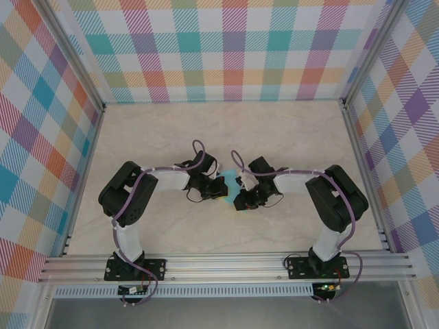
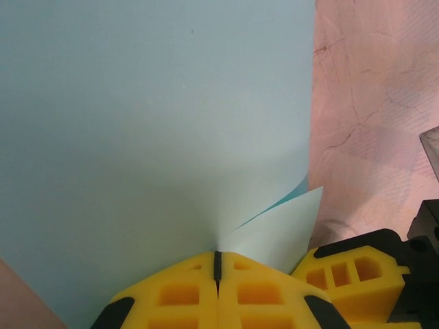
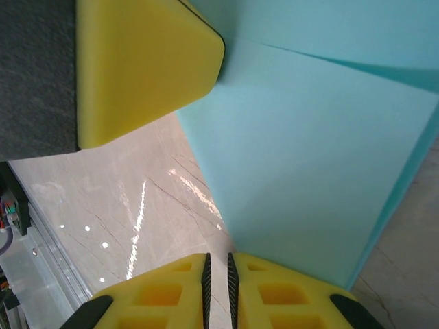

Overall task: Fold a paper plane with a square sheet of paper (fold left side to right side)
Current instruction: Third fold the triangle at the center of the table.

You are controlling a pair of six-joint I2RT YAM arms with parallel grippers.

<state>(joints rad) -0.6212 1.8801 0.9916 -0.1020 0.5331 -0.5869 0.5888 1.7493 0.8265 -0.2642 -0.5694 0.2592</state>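
Square sheet of paper [image 2: 158, 123]: bows up ahead of left gripper [image 2: 217, 264], pinched between its closed tips. Right gripper [image 3: 218, 274] is nearly closed, its slit bare, the sheet edge just beside. Risk: pinch misses that edge, so the fold skews.

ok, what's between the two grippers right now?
The turquoise paper: in the top view it sits between the left gripper and the right gripper. The left wrist view shows the left one shut on it.

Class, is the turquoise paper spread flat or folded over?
Folded over: paper curves above a second layer, pinched in left gripper.
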